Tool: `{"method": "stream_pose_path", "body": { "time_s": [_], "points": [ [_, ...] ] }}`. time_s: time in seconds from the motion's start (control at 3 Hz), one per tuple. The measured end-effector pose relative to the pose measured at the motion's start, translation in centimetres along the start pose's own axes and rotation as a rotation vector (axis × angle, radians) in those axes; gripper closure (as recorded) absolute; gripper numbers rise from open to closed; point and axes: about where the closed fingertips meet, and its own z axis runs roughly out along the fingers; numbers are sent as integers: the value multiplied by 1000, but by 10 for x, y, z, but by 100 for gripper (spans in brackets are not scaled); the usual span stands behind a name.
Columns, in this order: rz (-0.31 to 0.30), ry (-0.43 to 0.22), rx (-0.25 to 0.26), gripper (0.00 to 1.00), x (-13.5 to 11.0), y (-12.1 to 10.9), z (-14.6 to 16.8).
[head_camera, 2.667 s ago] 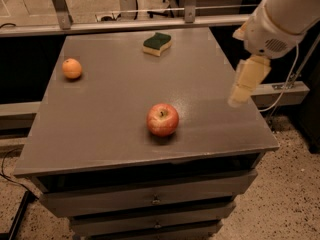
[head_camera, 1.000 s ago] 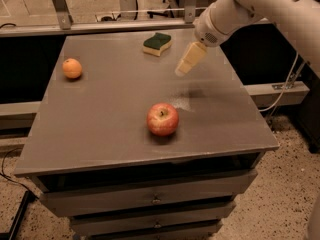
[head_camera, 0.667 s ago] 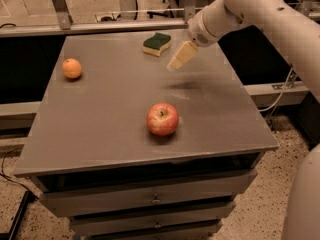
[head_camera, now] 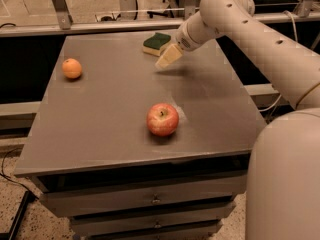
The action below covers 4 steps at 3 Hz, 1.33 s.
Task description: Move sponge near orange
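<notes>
The sponge point(head_camera: 156, 42), dark green on top with a pale yellow base, lies flat near the far edge of the grey table point(head_camera: 110, 109). The orange point(head_camera: 72, 68) sits at the table's left side, far from the sponge. My gripper point(head_camera: 168, 57) hangs just in front and to the right of the sponge, low over the tabletop, its pale fingers pointing down to the left. It holds nothing that I can see. The arm reaches in from the right.
A red-yellow apple point(head_camera: 162, 119) with a stem stands near the middle front of the table. Drawers point(head_camera: 155, 200) run below the tabletop. A metal rail point(head_camera: 100, 26) runs behind the far edge. The robot's white body point(head_camera: 285, 179) fills the lower right.
My gripper has moved from the table's right side leftwards and towards the far edge, ending close to the sponge. The sponge, orange and apple have not moved.
</notes>
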Motion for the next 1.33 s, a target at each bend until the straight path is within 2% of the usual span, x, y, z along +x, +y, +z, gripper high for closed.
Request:
{"method": "stream_pose_path", "body": {
  "time_s": [0.33, 0.67, 1.0, 1.33],
  "points": [
    [81, -14, 6, 0, -1, -8, 24],
    [154, -94, -5, 0, -11, -22, 31],
    [211, -182, -36, 0, -25, -31, 28],
    [250, -203, -75, 0, -30, -29, 35]
  ]
}}
